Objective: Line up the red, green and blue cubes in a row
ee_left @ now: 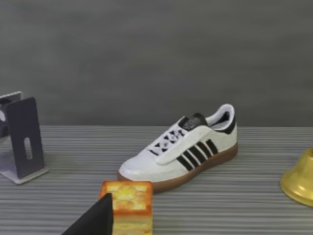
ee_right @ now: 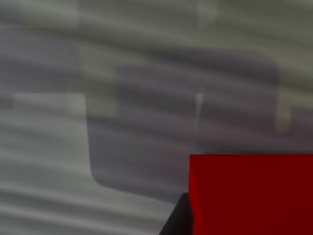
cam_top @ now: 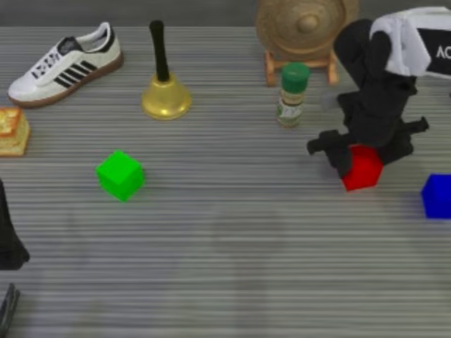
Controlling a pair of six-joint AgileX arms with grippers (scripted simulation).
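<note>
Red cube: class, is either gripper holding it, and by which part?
The right gripper sits over the red cube, its fingers clamping it by the sides. The left gripper is parked, holding nothing.

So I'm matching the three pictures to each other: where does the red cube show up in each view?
Top view: the red cube sits at the table's right side, under the right gripper, left of the blue cube.
Left wrist view: not in it.
Right wrist view: the red cube fills the near corner, close up.
Shared landmark: the ribbed grey table, seen in all three.
</note>
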